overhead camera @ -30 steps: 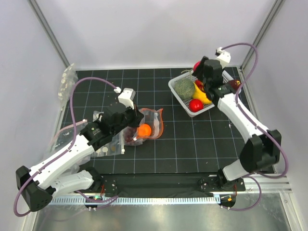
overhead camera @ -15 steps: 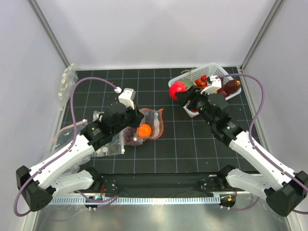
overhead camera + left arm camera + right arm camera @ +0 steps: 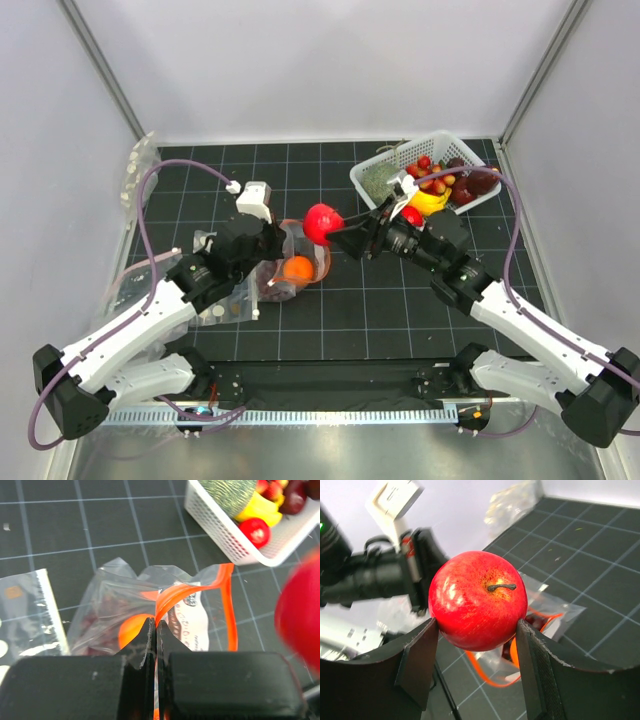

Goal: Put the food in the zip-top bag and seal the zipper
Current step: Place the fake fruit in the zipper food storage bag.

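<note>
Now, a black gridded table [image 3: 400,300] fills the overhead view, with my two arms reaching in from its near edge. At the far right sits a white basket [image 3: 368,186] holding a green melon, a banana and several small red fruits.

Left of centre lies the clear zip-top bag [image 3: 283,283], its mouth facing the basket. My left gripper [image 3: 154,626] is pinched fully closed on the upper lip of the bag, right at the red-orange zipper [image 3: 231,605], and lifts that lip so the mouth gapes in a loop.

The big change is on the right. A second ago that arm was over the basket; it has since swung across the table. My right gripper [image 3: 476,624] now hangs close by the bag's mouth. Its jaws stand about apple-wide, one pad pressed on each side of a glossy red apple [image 3: 477,600] with its stem facing the wrist camera.

An orange ball [image 3: 131,630] is already inside the bag. Darker red shapes lie beside it, possibly more fruit, though the crinkled plastic blurs them.

I judge the apple is about to be dropped in. The zipper is not yet sealed, and fruit remains in the basket.
</note>
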Robot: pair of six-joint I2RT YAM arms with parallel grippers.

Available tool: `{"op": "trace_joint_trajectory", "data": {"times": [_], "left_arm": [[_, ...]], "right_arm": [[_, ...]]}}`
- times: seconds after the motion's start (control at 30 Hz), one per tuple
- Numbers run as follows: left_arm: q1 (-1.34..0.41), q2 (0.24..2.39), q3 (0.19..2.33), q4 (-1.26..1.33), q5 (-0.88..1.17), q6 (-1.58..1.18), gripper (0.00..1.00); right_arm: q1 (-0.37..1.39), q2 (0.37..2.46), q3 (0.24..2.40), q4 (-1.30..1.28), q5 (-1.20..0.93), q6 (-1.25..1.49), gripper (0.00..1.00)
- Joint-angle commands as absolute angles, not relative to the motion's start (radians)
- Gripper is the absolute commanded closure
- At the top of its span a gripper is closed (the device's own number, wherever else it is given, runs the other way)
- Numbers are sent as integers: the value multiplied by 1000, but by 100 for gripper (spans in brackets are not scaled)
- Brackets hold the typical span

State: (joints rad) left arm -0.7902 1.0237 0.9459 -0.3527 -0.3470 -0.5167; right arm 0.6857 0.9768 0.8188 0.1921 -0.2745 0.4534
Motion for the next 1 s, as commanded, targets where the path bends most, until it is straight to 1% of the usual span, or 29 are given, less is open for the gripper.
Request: {"op": "trace_joint_trajectory", "data": {"times": [0.0,0.17,0.3,0.37,0.4,0.47,0.53,0.57,0.73,0.77,0.8,0.83,0.93,0.97], "left_arm": [[-790,1006,980,-351,-454,-534,100],[-790,1012,986,-353,-440,-537,100],[-790,986,974,-341,-436,-535,100],[-790,971,962,-319,-390,-535,100],[-790,966,959,-308,-371,-535,100],[-790,966,954,-296,-327,-534,100],[-790,968,959,-296,-321,-531,100],[-790,968,957,-299,-319,-531,100],[-790,960,954,-291,-311,-532,100],[-792,956,953,-290,-310,-532,100],[-790,957,951,-290,-308,-532,100],[-792,956,951,-287,-307,-532,100],[-790,951,945,-278,-299,-532,100],[-792,951,943,-275,-293,-529,100]], "right_arm": [[698,963,773,290,-434,420,62],[715,1032,761,279,-435,394,62],[727,1115,765,331,-486,416,59],[741,1153,776,325,-482,410,58],[749,1169,793,315,-473,405,41],[750,1193,786,317,-427,416,26],[750,1183,778,308,-362,414,4],[750,1174,775,304,-347,408,0],[749,1082,744,261,-198,396,1],[749,1039,732,246,-78,393,1],[749,1013,730,200,-11,388,1],[749,968,729,171,161,382,1],[747,914,729,88,406,367,1],[744,896,729,68,563,368,1]]}}
